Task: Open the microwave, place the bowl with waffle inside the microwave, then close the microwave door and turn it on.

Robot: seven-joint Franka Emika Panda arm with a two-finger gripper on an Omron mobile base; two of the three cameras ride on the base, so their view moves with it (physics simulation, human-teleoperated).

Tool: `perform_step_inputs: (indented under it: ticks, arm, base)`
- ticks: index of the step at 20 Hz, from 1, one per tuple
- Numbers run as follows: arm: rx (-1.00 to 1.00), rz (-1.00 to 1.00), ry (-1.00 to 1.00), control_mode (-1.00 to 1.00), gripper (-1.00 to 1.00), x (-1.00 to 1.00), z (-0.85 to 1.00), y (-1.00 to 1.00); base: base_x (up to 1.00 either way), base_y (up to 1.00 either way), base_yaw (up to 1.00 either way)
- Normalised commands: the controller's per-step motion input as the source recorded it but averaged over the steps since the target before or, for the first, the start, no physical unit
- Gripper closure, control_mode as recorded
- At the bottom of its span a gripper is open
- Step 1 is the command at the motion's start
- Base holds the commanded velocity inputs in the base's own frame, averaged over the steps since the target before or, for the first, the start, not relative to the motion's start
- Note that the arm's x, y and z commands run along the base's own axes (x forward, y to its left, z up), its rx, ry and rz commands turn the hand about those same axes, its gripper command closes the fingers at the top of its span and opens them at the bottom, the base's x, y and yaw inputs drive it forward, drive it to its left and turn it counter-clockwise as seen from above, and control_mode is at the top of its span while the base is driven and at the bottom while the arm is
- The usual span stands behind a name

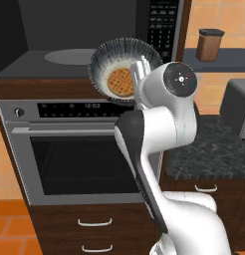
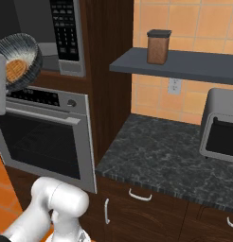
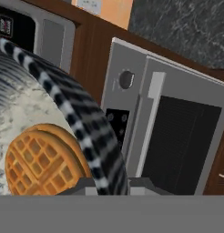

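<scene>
**Bowl in the air, microwave open — delivery pending**

And here's the bowl (image 1: 125, 69), up off any surface and carried at the mouth of the microwave (image 1: 89, 37), just above the wall oven (image 1: 79, 149). The waffle (image 1: 120, 82) sits inside it — a golden grid disc resting low against the pale inner wall. The bowl is tipped steeply: its open mouth faces back toward the base cameras and slightly up, so its axis runs closer to level than upright, with the rim standing nearly on edge. The waffle hasn't fallen out, but I'd call that tilt a risk.

The gripper (image 1: 140, 69) is clamped narrow on the bowl's rim at its right side; in the hand view the striped rim curves right down between the finger tips.

Progress, as I read it: the cavity stands open and dark, with the grey turntable (image 1: 69, 56) bare, so the opening step looks done and the bowl is lifted. Still to come — setting the bowl onto the turntable, swinging the door closed, and pressing start on the keypad panel (image 1: 162, 27) at the right.

Further out, a brown canister (image 2: 158, 46) stands on the wall shelf (image 2: 184, 65), and a small grey appliance (image 2: 221, 125) sits on the dark stone tabletop (image 2: 161, 156).
</scene>
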Motion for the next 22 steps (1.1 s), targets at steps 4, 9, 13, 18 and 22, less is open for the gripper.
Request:
perform_step_inputs:
  ticks: [4, 9, 13, 18, 22]
  arm:
    - [0.05, -0.04, 0.00, -1.00, 1.00, 0.71, 0.11, 0.46]
    - [0.01, -0.04, -0.02, -1.00, 1.00, 0.77, 0.02, 0.42]
    - [0.00, -0.03, -0.07, -1.00, 1.00, 0.88, 0.29, 0.31]
    - [0.00, -0.04, 0.00, -1.00, 1.00, 0.79, 0.40, 0.08]
    - [0.00, -0.10, 0.03, -1.00, 1.00, 0.76, 0.13, 0.00]
  base:
    - [0.00, 0.00, 0.00]
    - [0.00, 0.00, 0.00]
    - [0.00, 0.00, 0.00]
    - [0.00, 0.00, 0.00]
    - [0.00, 0.00, 0.00]
